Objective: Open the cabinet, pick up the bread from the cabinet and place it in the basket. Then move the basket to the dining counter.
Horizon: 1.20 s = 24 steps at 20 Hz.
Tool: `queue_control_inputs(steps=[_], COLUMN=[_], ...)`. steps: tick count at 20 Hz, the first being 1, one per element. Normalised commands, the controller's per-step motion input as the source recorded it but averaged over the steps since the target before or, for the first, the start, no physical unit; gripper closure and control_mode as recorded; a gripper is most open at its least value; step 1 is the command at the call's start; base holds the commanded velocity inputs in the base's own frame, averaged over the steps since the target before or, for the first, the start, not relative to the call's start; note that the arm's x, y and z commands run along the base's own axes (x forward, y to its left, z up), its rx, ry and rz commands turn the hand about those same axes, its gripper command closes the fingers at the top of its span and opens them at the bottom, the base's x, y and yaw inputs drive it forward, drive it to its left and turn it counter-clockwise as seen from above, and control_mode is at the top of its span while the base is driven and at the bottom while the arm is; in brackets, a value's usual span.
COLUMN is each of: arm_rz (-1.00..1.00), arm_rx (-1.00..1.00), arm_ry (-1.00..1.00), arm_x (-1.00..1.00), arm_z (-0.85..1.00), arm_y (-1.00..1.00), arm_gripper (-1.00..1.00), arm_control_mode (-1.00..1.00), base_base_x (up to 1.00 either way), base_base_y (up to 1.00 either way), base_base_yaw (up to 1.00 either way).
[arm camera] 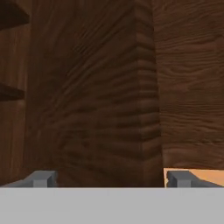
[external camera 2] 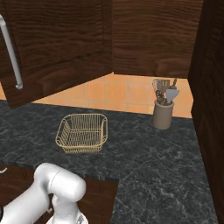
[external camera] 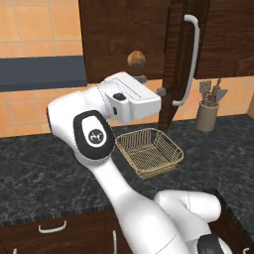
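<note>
Left base view: a small white mark on the arm's dark joint cap is showing, too small to read. The bread is sitting inside the open cabinet at twelve o'clock, its lower edge just above the arm. The basket is resting on the black counter.

Right base view: the cabinet door is hanging open at eleven o'clock, the basket lying below it near a utensil crock.

Hand view: the gripper is standing released, fingertips wide apart, facing the door's edge.
</note>
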Motion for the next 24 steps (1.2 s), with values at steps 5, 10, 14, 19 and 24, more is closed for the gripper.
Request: queue_control_inputs(steps=[5, 10, 14, 19, 24], arm_rz=[-0.18, -0.14, -0.17, -0.08, -0.04], arm_rx=[0.0, 0.02, 0.04, 0.04, 0.07], arm_ry=[0.0, 0.0, 0.0, 0.0, 0.0], arm_x=[0.01, -0.4, -0.54, -0.4, -0.21], arm_z=[-0.03, -0.03, -0.01, 0.0, 0.0], arm_y=[-0.76, -0.99, -1.0, -1.0, -1.0], arm_gripper=[-1.0, -1.0, -1.0, -1.0, -1.0], arm_control_mode=[-1.0, -1.0, -1.0, -1.0, -1.0], base_base_x=[0.0, 0.0, 0.0, 0.0, 0.0], base_base_y=[0.0, 0.0, 0.0, 0.0, 0.0], base_base_yaw=[0.0, 0.0, 0.0, 0.0, 0.0])
